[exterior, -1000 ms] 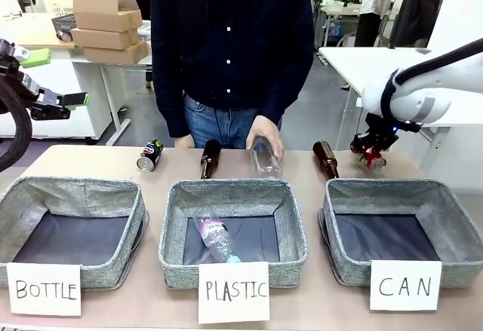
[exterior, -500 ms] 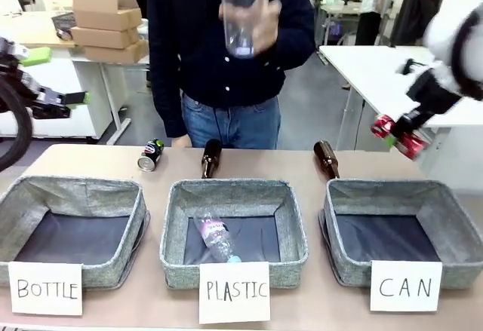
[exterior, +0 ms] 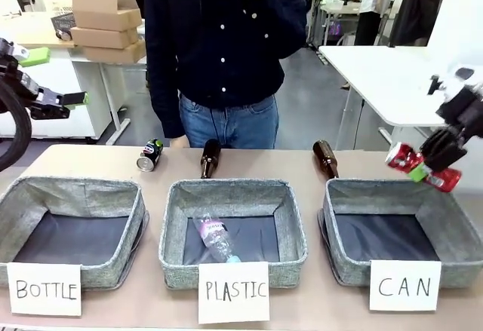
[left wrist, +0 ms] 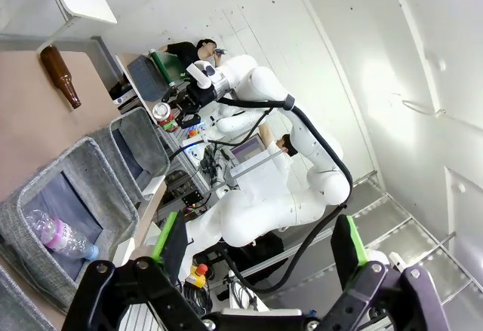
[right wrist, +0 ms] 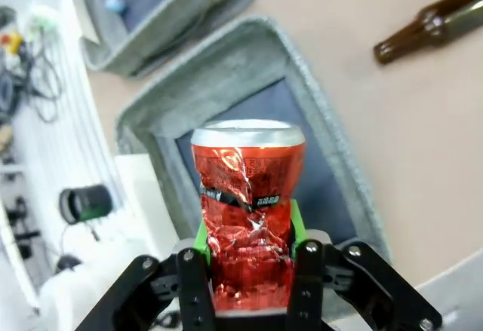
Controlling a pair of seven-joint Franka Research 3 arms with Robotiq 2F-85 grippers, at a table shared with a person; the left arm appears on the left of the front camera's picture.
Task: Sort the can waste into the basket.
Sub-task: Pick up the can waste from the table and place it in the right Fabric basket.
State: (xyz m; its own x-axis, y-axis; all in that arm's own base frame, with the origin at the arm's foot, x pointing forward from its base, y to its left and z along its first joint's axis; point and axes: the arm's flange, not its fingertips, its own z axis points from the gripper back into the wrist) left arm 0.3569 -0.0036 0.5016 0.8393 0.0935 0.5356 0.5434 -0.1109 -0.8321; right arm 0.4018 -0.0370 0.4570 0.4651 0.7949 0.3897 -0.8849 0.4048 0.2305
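CAN basket (exterior: 453,218): empty, my red can above its far right rim | right gripper (exterior: 427,167): clamped on red can (exterior: 423,167), carried up off the table since a second ago, release is next | left gripper (left wrist: 256,267): agape, idle | dark can (exterior: 150,154): on table behind BOTTLE basket (exterior: 23,199)

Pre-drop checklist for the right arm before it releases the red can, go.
1. Right pincer shut on the crushed red can: ok.
2. Can over the CAN basket: ok; the right wrist view shows dark lining behind it, the front view puts it near the far right corner.
3. CAN basket empty inside: ok.
4. Brown bottle outside the basket: ok.
5. Person's hands away from the basket: ok.
6. Left pincer open, away from the baskets: ok.
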